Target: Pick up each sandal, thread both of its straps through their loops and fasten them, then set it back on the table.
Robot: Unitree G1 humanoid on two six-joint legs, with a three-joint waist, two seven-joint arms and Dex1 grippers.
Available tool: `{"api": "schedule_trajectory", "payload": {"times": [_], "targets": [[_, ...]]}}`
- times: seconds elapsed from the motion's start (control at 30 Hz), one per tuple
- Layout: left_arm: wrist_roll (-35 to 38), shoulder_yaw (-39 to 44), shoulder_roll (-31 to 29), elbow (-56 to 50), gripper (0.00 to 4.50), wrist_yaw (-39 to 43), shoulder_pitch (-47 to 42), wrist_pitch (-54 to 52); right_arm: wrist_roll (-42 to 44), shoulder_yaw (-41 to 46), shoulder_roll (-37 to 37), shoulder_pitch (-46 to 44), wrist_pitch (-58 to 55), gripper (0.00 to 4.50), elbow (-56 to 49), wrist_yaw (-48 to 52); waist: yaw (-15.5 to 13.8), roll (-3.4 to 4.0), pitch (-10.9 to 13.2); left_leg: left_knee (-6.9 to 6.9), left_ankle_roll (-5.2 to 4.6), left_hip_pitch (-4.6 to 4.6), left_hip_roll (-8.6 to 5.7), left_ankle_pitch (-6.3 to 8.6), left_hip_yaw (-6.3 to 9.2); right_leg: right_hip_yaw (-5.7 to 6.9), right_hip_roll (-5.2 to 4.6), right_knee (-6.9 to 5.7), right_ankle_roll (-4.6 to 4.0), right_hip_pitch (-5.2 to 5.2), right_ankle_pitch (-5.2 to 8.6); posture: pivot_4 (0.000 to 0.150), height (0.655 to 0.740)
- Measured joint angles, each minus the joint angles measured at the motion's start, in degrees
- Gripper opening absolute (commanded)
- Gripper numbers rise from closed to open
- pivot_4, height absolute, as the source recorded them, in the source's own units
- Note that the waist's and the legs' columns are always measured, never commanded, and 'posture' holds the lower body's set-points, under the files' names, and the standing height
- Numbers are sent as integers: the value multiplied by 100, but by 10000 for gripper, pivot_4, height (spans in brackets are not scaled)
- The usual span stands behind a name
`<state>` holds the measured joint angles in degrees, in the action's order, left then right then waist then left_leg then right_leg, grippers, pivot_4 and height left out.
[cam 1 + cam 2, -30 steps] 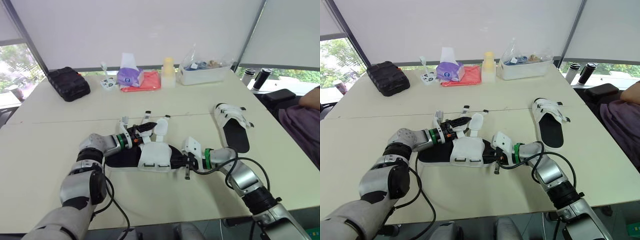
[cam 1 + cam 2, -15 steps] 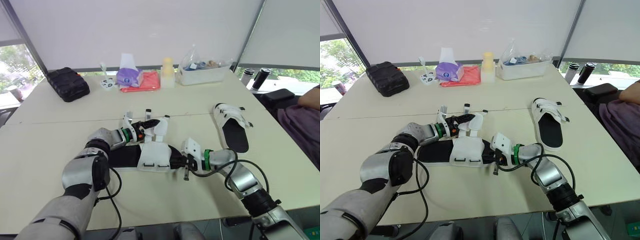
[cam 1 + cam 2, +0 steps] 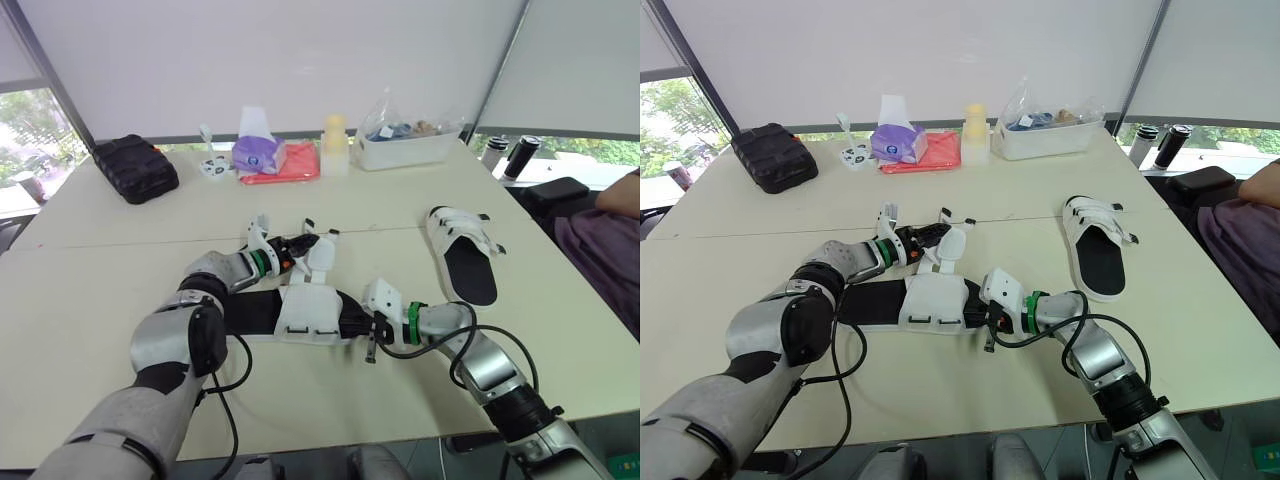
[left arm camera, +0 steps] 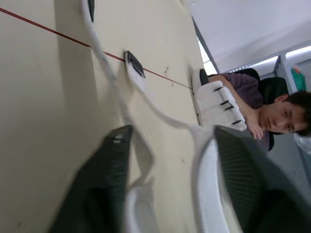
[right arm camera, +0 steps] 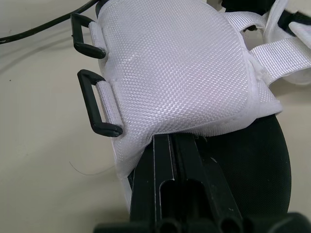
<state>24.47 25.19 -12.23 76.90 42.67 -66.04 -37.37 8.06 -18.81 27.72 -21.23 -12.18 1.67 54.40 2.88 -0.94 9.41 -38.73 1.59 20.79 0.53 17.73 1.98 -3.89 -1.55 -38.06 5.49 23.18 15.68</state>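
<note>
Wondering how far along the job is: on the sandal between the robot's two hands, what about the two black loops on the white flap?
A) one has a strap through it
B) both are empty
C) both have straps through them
B: in the right wrist view, both black loops on the white flap of the sandal stand clear, with no strap through either.

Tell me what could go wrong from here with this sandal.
The white webbing strap runs loose between the open fingers of the left gripper, so it may slip out. The black plastic loops on the white fabric flap stick out from its edge beside a black cable, which might snag.
</note>
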Motion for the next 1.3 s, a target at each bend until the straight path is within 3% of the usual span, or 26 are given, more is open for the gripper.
{"api": "schedule_trajectory", "payload": {"times": [0.07, 0.1, 0.77, 0.9, 1.07, 1.3], "targets": [[-40, -19, 3, 0, 890, 64, 1, -49, 0, 0, 0, 30, 0, 0, -32, -22, 1, 0, 0, 1, 0, 0, 0, 0, 0, 0, 0, 1, 0, 0, 0, 1500, 7400], [-65, -23, 3, 0, 304, 71, 1, -67, 0, 0, 0, 40, 0, 0, -41, -34, 1, 0, 0, 1, 0, 0, 0, 0, 0, 0, 0, 1, 0, 0, 0, 1500, 7400], [-130, 69, -797, -150, 304, 972, 39, -642, 0, -15, -57, 78, 72, 0, -29, -54, 57, -2, 1, 56, 8, -21, -1, -5, -1, -3, -2, 22, -2, -2, 2, 1500, 7400], [-290, -345, -919, -316, 13474, 1580, 97, -953, 0, -34, -59, 101, 74, 0, -31, -54, 79, -2, 1, 59, 9, -21, -1, -5, -1, -3, -1, 23, -4, -2, 3, 1500, 7400], [-552, -862, -1236, -478, 38019, 2248, 260, -1412, 0, -39, -58, 108, 99, 0, -28, -52, 94, -4, 2, 61, 8, -21, -1, -5, 1, -2, -1, 24, -7, -2, 5, 1500, 7400], [-778, -1347, -1215, -544, 38019, 2748, 386, -1787, -1, -63, -80, 55, 164, 0, 39, -44, 108, -6, 2, 62, 8, -24, 1, -5, 1, -2, 0, 25, -7, -4, 6, 1500, 7400]]}}
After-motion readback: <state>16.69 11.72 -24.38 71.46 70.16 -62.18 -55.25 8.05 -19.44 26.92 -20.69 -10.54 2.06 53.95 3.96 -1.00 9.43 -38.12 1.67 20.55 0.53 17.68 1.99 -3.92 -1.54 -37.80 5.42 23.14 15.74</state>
